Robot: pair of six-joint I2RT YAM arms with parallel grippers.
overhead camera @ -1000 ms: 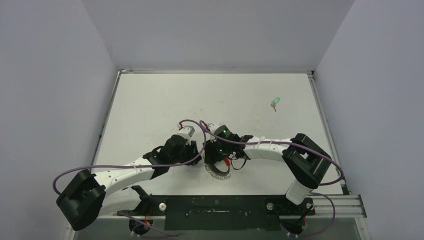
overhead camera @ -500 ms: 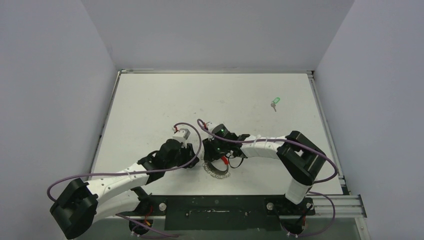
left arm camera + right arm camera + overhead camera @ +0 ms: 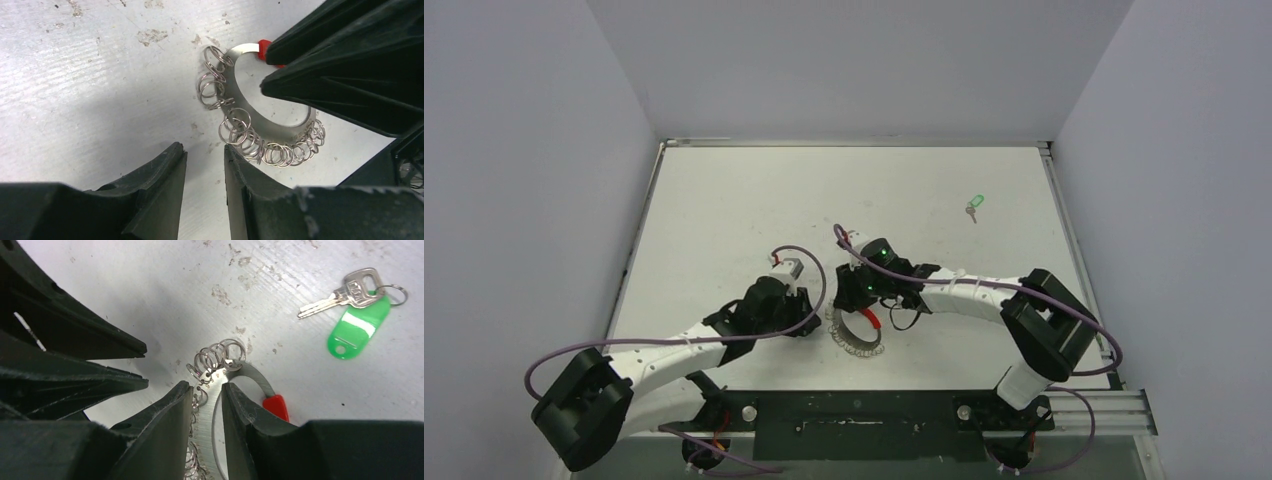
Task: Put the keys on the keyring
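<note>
Two grippers crowd the lower centre of the overhead view, over the keyring (image 3: 860,340), which lies flat on the white table (image 3: 724,220). Your right gripper (image 3: 206,390) straddles the ring's flat metal band. In its wrist view the band and a cluster of small wire loops (image 3: 215,357) run up through the narrow gap between the fingers. The red segment (image 3: 276,407) sits just right of the right-hand finger. Whether those fingers press on the band or only flank it cannot be told. Your left gripper (image 3: 204,155) sits at the bottom of its wrist view, fingers a little apart with bare table between them. The keyring (image 3: 229,80) lies just above and to the right of it, not touching. The keys (image 3: 345,292) and their green tag (image 3: 357,327) lie in the upper right of the right wrist view, well apart from the ring.
</note>
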